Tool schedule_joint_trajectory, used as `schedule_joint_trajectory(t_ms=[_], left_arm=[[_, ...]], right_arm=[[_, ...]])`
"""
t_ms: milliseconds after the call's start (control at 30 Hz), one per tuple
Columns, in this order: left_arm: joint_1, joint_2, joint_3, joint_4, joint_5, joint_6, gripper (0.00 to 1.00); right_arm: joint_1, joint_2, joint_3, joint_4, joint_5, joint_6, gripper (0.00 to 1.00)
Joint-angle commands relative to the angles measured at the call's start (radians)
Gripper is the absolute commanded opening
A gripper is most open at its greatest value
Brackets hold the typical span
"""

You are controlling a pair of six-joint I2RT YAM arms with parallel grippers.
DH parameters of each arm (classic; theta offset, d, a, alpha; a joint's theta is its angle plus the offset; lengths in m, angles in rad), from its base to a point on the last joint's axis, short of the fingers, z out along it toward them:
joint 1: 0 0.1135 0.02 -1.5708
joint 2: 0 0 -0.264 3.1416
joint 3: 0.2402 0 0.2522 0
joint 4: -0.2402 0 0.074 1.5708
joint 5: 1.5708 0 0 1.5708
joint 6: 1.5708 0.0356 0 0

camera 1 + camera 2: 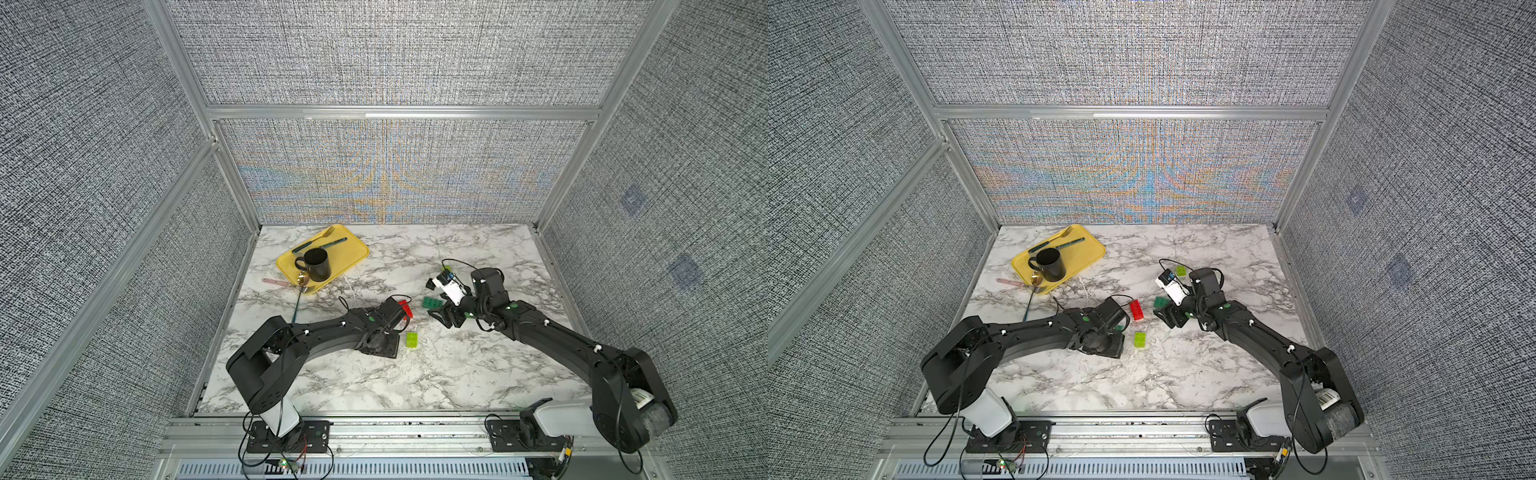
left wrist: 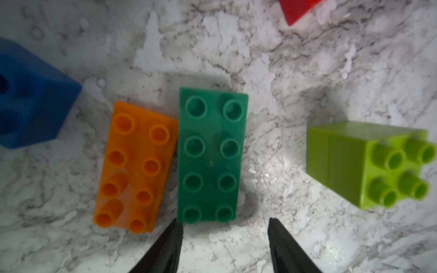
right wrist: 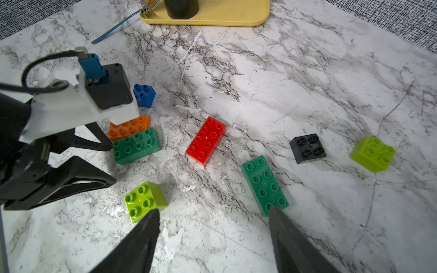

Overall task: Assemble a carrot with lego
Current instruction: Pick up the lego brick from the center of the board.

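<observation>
Right fingers (image 3: 144, 236) nearest lens: spread wide, empty. One tip lined up in view with end of dark green brick (image 3: 264, 185), other tip with lime brick (image 3: 144, 201); both high above table. Left fingers (image 2: 170, 243) parted, gripping nothing, tips just short of second dark green brick (image 2: 210, 153). That brick lies alongside orange brick (image 2: 137, 165), corners touching. Blue brick (image 3: 144, 94) near orange. Red brick (image 3: 205, 140) alone, mid-table (image 3: 307, 71). Black brick (image 3: 307, 147) and second lime brick (image 3: 372, 152) apart, off to side. All bricks loose on table. Tray (image 1: 353, 245) with mug (image 1: 318, 264) far back.

Lego bricks (image 3: 205, 141) lie scattered on the table (image 3: 307, 82) before the tray (image 3: 231, 11).
</observation>
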Motion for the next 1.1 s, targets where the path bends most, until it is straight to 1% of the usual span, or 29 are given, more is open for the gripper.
schedule_joint_trajectory(t_ms=[0,133,233,300,400,533,633,767,867,933,1067], left_arm=[[0.001,0.038,0.031,-0.041,-0.077,0.025,0.63],[0.004,0.066,0.063,-0.064,-0.145,0.044,0.65],[0.005,0.087,0.082,-0.055,-0.156,0.067,0.65],[0.007,0.099,0.095,-0.043,-0.144,0.083,0.64],[0.007,0.120,0.110,-0.023,-0.117,0.103,0.59],[0.008,0.147,0.129,-0.012,-0.120,0.128,0.52],[0.009,0.158,0.140,-0.015,-0.130,0.149,0.44],[0.010,0.116,0.137,-0.010,-0.192,0.197,0.34],[0.010,0.048,0.124,-0.006,-0.236,0.268,0.25],[0.010,-0.008,0.113,-0.004,-0.227,0.342,0.22],[0.010,-0.096,0.104,-0.022,-0.133,0.508,0.19]], right_arm=[[-0.001,0.000,0.004,0.011,0.016,0.008,0.75],[-0.001,0.005,0.004,0.012,0.023,0.007,0.74],[-0.001,0.014,0.009,0.009,0.029,0.008,0.74],[-0.001,0.017,0.010,0.007,0.038,0.008,0.74],[-0.003,0.017,0.010,0.002,0.047,0.010,0.74],[-0.008,0.014,0.006,0.005,0.061,0.020,0.74],[-0.020,0.008,0.001,0.008,0.064,0.046,0.74],[-0.071,-0.034,-0.042,0.057,0.063,0.129,0.74],[-0.115,-0.091,-0.084,0.095,0.073,0.193,0.74],[-0.141,-0.137,-0.111,0.110,0.096,0.232,0.74],[-0.162,-0.205,-0.149,0.115,0.131,0.255,0.74]])
